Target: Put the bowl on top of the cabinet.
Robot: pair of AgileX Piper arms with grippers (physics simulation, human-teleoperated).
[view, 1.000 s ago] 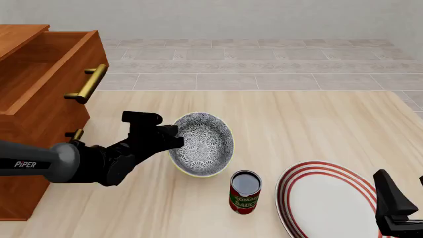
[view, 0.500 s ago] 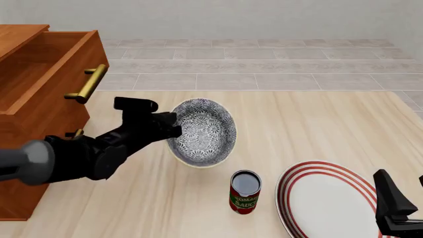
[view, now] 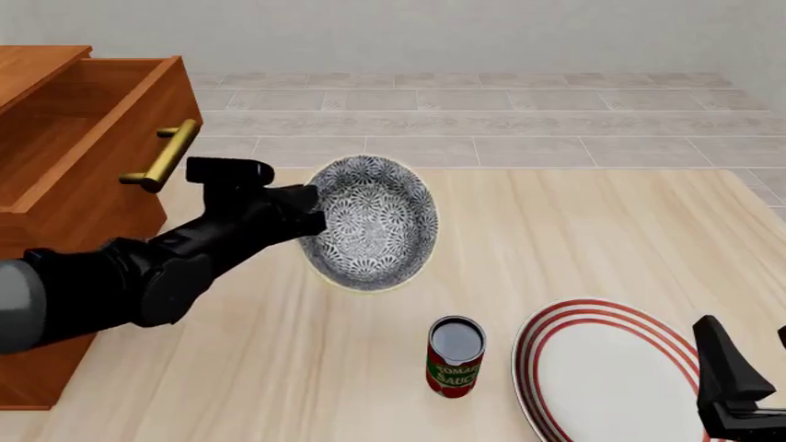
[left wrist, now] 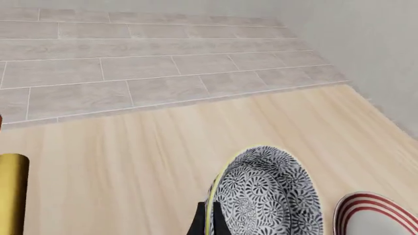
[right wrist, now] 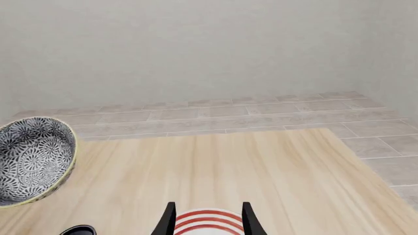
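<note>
The bowl (view: 371,221), patterned blue-grey and white with a cream rim, hangs tilted on its side above the table, its opening facing the camera. My left gripper (view: 312,219) is shut on the bowl's left rim. In the left wrist view the gripper (left wrist: 210,221) pinches the rim of the bowl (left wrist: 267,196). The reddish-brown cabinet (view: 68,198) stands at the left with its top drawer pulled open, a short way left of the bowl. My right gripper (view: 737,391) rests at the lower right, open (right wrist: 207,221) and holding nothing. The bowl (right wrist: 33,159) also shows in the right wrist view.
A red tomato sauce can (view: 456,355) stands in front of the bowl. A white plate with red rings (view: 614,373) lies at the lower right under my right gripper. A brass bar handle (view: 161,156) sticks out from the open drawer. Tiled floor lies beyond the table's far edge.
My left arm has lifted the bowl off the table and carried it up and back toward the cabinet, tilting it further. The right arm has not moved.
</note>
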